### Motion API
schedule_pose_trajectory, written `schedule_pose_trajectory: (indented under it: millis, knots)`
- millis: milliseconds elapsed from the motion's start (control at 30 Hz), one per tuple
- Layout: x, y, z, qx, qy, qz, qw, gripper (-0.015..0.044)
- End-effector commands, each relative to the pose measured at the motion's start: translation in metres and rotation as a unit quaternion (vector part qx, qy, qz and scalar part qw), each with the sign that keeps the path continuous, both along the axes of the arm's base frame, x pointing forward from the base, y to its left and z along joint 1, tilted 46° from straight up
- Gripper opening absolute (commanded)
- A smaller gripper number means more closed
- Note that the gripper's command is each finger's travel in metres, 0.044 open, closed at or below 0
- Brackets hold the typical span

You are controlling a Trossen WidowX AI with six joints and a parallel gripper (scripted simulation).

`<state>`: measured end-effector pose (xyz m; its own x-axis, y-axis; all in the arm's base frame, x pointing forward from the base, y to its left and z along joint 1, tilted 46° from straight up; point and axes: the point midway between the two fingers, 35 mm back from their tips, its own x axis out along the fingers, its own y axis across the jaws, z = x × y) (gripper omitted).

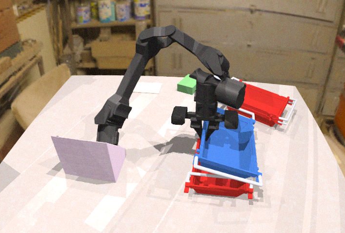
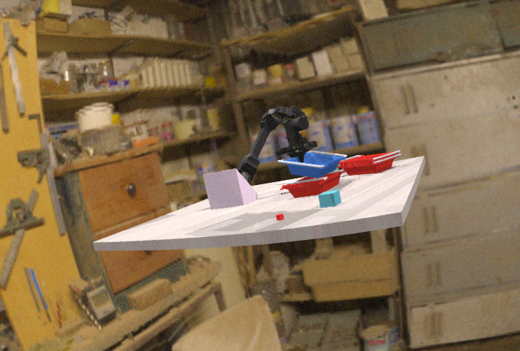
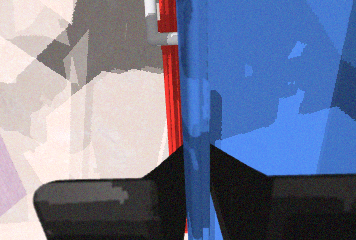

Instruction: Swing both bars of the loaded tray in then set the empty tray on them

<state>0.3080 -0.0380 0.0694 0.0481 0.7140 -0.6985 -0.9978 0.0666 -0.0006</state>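
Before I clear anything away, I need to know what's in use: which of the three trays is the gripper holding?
The blue tray, pinched at its side wall; the other two trays are red.

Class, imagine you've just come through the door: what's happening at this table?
A black robot arm grips a blue tray by one long rim, its hand shut on it. The tray hangs above a red tray on the table, looking slightly skewed to it. It has yet to be released. Another red tray stands nearby.

The dark hand [image 3: 196, 150] pinches the blue tray's side wall [image 3: 196, 100]
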Motion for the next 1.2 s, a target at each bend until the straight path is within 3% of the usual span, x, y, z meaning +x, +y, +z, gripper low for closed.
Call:
schedule_pose_trajectory:
  millis: [0, 1167]
  knots:
    - [-0.0051, 0.0048, -0.0074, -0.002, 0.01, 0.005, 1.0, 0.0]
    - [-0.0087, 0.01, -0.016, -0.002, 0.01, 0.005, 1.0, 0.0]
